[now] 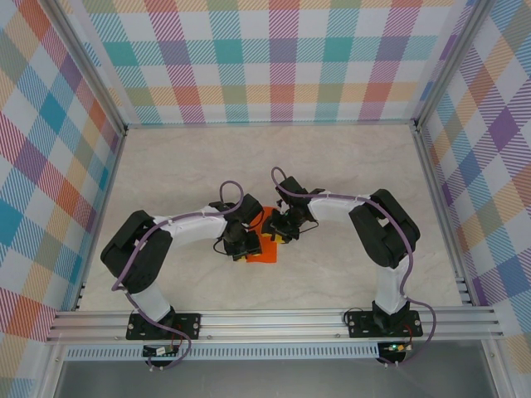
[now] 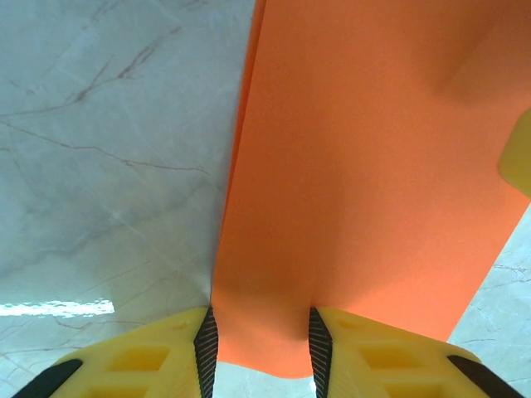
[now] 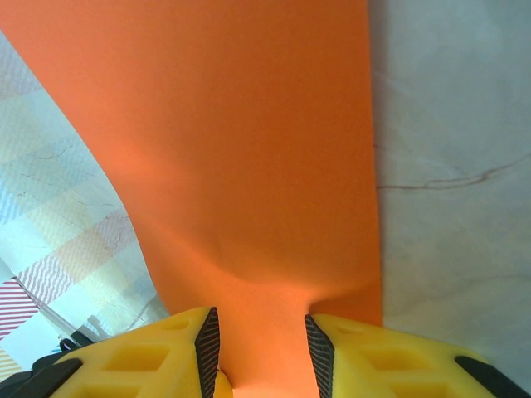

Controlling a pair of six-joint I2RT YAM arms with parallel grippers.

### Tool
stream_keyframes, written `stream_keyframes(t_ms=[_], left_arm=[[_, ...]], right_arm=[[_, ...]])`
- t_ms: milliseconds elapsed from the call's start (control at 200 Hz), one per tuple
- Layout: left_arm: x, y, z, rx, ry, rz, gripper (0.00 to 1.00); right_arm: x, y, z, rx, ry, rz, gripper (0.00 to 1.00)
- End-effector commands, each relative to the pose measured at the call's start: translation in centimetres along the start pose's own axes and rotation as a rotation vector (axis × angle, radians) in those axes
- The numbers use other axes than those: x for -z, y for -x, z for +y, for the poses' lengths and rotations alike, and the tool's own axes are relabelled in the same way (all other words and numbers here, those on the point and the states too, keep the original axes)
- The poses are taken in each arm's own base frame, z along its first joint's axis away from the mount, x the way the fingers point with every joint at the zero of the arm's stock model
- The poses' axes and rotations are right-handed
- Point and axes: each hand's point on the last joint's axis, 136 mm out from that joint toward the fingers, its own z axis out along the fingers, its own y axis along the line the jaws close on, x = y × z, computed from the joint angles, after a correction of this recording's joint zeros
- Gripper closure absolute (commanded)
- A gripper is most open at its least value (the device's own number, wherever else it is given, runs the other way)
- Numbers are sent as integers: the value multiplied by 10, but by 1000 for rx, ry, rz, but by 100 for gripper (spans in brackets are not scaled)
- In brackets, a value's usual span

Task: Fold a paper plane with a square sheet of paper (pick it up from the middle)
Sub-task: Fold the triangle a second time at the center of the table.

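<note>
The square sheet of paper [image 1: 265, 249] is bright orange and sits mid-table between the two arms' tips. My left gripper [image 1: 241, 245] is at its left side and my right gripper [image 1: 279, 231] at its upper right. In the left wrist view the sheet [image 2: 365, 166] narrows into the gap of the left gripper [image 2: 261, 336], touching both ribbed pads, and its near edge shows between them. In the right wrist view the sheet [image 3: 249, 149] puckers where it reaches the right gripper [image 3: 259, 336], running under its part-open fingers. A yellow fingertip [image 2: 518, 153] of the right gripper rests at the sheet's far side.
The pale marbled tabletop [image 1: 274, 166] stretches behind and to both sides of the arms. Checked walls [image 1: 274, 58] on metal frames close it in on three sides. An aluminium rail [image 1: 274, 319] carries the arm bases along the near edge.
</note>
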Motion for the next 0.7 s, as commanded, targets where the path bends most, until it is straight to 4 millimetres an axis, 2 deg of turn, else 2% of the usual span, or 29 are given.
stream_keyframes(t_ms=[0,420,695], left_arm=[[-2,5,-33,-49,-77,-36,64],[18,11,-24,-75,23,-112,67],[31,5,-21,-80,26,-107,65]], right_arm=[[-43,-10,-95,-100,-274,21,62],[-44,-9,-96,-99,-274,20,62],[-44,-9,-96,-99,-277,19,62]])
